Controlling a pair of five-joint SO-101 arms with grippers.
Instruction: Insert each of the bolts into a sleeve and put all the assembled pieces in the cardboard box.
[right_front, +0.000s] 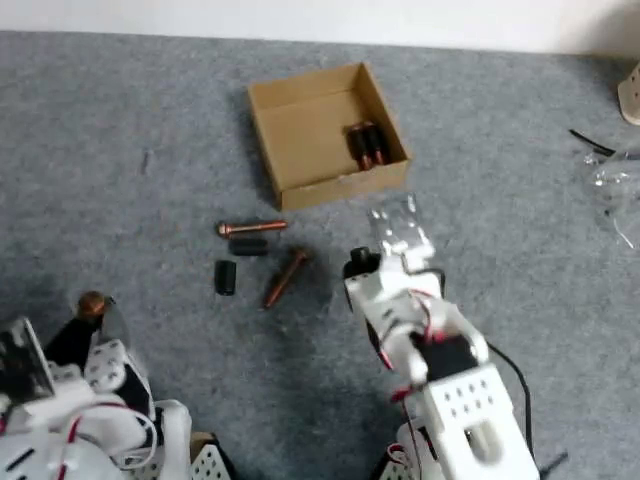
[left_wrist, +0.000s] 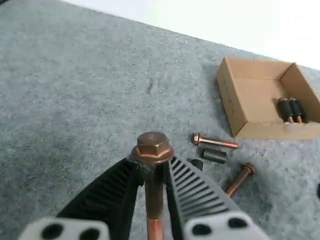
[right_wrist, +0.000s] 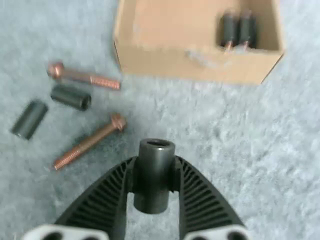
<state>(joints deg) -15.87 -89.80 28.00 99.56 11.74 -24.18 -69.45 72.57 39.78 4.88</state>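
Closest to the left wrist camera stands a copper-coloured bolt (left_wrist: 152, 147) with a six-sided flanged head. The left gripper (left_wrist: 152, 164) is closed on its shank just under that head, between black ribbed fingers (left_wrist: 117, 185). The right gripper (right_wrist: 154, 161) clamps a sleeve (right_wrist: 152, 182) in the same way; it is a short dark tube, smooth and matt, with its open mouth turned away from the wrist. Each arm has one half of a pair, so the step in hand seems to be joining the third bolt and sleeve. The left arm is at the near left corner of the grey fuzzy carpet (right_front: 520, 150) and the right arm is near the middle, well apart. The next move therefore calls for bringing both together and lining the thread with the bore quite exactly. The bolt's threaded end runs back between the fingers, so I cannot tell how the sleeve will reach it. The cardboard box (right_front: 345, 186), plain brown and open on top, sits toward the far edge. It holds two assembled pieces (right_front: 365, 145) side by side against one wall. Two loose bolts (right_front: 252, 228) and two loose sleeves (right_front: 225, 277) lie on the middle of the carpet, just before the box.
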